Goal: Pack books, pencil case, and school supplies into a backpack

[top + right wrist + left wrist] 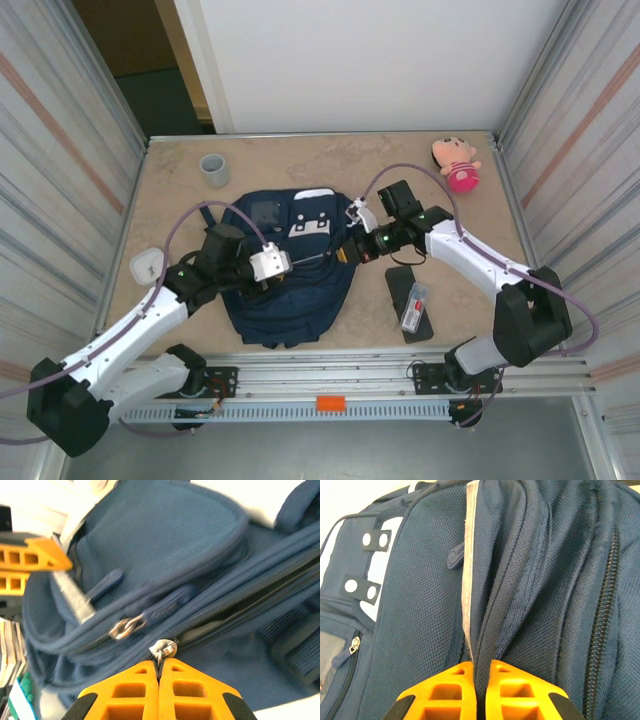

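backpack (290, 290) lies centred on the counter (180, 205), the pencil case (400, 285) at its 4 o'clock. i judge we're opening it: my left gripper (481, 680) is pinched shut on a fabric ridge (495, 605), my right gripper (160, 672) clamped on the zip pull (164, 648). next i'd drag that pull along its track while the left braces.

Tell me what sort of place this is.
Probably a robot test cell: two arms bolted to a rail, a table walled by ribbed panels, a backpack and plush toy as props.
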Controlling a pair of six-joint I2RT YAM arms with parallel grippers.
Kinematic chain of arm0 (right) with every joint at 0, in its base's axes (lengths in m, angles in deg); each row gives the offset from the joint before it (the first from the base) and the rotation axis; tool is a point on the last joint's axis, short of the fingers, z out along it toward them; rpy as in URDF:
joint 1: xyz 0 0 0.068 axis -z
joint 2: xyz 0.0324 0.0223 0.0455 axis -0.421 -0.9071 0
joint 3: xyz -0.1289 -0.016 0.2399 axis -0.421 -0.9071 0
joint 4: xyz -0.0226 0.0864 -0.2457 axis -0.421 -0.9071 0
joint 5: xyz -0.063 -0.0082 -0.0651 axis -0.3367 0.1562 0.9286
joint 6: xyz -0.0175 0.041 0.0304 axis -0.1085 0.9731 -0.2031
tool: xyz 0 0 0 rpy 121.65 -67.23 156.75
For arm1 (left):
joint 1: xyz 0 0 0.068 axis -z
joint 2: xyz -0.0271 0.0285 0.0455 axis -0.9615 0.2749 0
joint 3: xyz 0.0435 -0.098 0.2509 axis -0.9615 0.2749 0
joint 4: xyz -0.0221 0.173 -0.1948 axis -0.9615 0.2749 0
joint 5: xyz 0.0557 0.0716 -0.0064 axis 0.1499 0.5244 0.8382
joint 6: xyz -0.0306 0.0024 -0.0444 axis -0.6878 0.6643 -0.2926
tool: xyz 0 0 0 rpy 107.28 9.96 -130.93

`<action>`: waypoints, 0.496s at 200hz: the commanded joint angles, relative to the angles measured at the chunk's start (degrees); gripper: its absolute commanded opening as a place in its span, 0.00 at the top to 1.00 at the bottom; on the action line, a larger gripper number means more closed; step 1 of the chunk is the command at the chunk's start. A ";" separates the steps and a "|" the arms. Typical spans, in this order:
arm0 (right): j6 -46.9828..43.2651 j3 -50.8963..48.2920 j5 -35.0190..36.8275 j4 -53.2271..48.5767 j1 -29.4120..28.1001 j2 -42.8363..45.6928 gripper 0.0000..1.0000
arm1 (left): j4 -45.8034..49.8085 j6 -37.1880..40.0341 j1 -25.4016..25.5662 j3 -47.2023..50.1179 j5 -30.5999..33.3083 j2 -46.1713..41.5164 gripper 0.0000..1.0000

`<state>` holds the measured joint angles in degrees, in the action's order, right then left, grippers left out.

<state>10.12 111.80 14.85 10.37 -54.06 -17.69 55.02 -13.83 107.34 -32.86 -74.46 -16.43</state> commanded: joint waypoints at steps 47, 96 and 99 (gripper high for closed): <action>5.40 0.26 1.05 -8.63 -0.88 5.64 1.00 | -3.99 -4.18 -0.29 -2.71 11.20 1.44 1.00; 15.39 -4.08 0.22 2.59 -4.23 6.57 1.00 | -5.62 -5.31 0.36 -2.62 4.66 1.17 1.00; 15.66 -4.41 0.48 3.04 -4.18 6.46 1.00 | -5.83 -5.45 0.45 -2.63 4.49 1.12 1.00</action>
<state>19.69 109.24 16.30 9.39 -57.06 -13.28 53.29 -17.00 107.93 -33.72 -71.25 -15.09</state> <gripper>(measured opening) 0.037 0.066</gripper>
